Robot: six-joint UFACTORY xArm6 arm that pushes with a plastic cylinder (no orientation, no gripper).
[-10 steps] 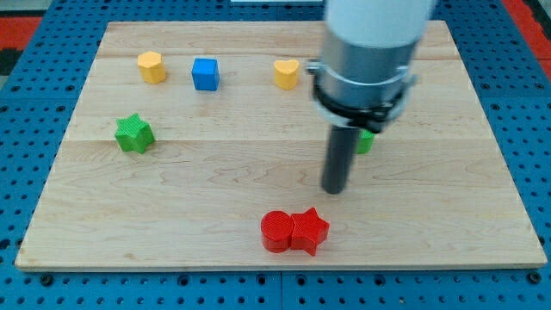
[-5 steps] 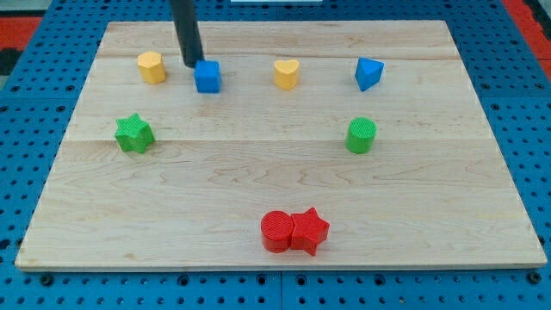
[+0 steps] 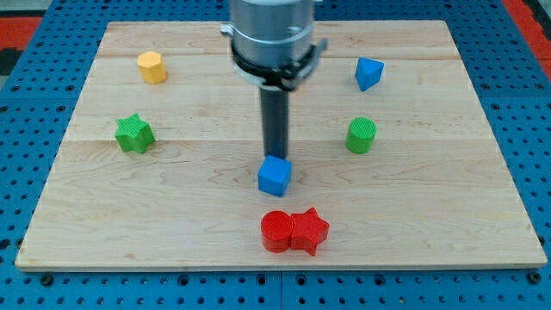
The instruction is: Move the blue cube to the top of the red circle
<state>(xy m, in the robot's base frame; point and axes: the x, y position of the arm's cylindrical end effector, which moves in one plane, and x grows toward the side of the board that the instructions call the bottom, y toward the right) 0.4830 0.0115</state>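
Nearly finished: the blue cube [image 3: 274, 176] sits just above the red circle [image 3: 277, 231] on the counter [image 3: 448, 198], a small gap between them. My tip [image 3: 275, 158] touches the cube's upper edge; no pincer exists, so nothing is gripped.

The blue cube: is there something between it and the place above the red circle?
Nothing visible. The blue cube sits just above the red circle, with only bare board between them. My tip touches the cube's top edge. The red star lies beside the circle, on the view's right.
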